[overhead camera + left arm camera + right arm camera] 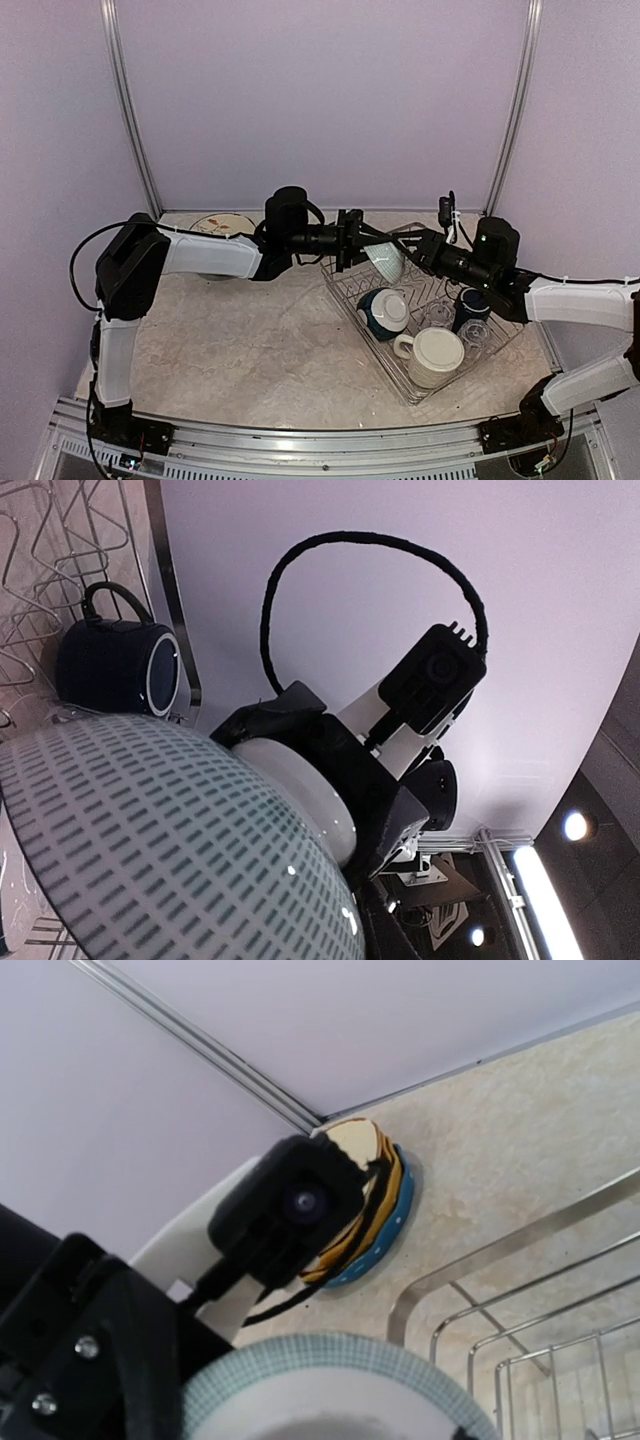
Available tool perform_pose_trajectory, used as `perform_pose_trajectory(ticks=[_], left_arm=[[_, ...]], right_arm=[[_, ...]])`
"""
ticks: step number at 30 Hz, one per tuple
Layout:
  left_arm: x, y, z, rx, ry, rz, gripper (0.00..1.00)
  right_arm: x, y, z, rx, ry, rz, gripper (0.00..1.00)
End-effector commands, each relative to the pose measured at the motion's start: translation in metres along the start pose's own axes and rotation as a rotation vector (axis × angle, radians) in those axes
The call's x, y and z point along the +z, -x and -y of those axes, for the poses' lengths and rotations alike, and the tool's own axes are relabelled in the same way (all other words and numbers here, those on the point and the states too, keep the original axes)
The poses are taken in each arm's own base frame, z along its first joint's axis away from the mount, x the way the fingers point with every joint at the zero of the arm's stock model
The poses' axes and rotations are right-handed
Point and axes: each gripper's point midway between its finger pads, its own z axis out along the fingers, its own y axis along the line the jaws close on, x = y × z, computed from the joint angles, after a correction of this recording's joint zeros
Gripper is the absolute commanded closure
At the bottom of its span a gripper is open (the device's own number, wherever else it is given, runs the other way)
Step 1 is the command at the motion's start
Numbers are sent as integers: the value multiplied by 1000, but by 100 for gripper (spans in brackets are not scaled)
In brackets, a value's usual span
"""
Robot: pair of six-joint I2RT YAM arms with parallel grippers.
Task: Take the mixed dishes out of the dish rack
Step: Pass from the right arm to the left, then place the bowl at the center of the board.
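One large cream mug (435, 355) sits at the near end of the dish rack (370, 340) on the tabletop (250, 340). Behind it are a dark-blue bowl (385, 312), clear glasses (436, 317) and a navy mug (470, 303). Above the rack's far part a pale bowl (386, 260) hangs tilted between both arms. The right tool (412, 250) pinches its foot. The left tool (358, 243) is at its rim, fingers hidden, so I cannot tell its grip. Farther left, stacked plates (222, 224) lie by the back wall.

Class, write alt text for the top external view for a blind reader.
Two robot arms meet over a wire dish rack, left hand and right hand both at a pale patterned bowl. A cream mug, glasses and a dark-blue bowl sit inside; plates lie far left.
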Motion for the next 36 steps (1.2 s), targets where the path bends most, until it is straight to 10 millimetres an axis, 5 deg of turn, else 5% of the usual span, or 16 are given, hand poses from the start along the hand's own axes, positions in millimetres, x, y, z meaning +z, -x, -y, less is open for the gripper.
perform_pose_trajectory(ticks=[1,4,8,15,18,24,29,32,36], left_arm=[[7,0,11,29,-48,-2,87],[9,1,11,39,-47,0,99],[10,-2,14,80,-6,-20,100],[-15,-14,16,221,183,-15,100],[-42,-18,17,311,341,29,100],[-136,-25,26,467,692,195,100],[-225,-37,41,485,799,355,100],[-288,-42,30,437,950,475,100],[-371,-50,-8,259,1180,572,100]], right_arm=[[-12,25,-22,-36,66,100,100],[-14,25,-21,-43,59,100,100],[-18,26,-18,-68,26,100,92],[-40,41,-14,-193,-123,120,25],[-50,48,-16,-244,-167,125,10],[-54,49,-12,-299,-220,103,2],[-49,47,-7,-315,-240,79,2],[-44,46,-6,-318,-237,63,2],[-41,45,-5,-332,-250,42,1]])
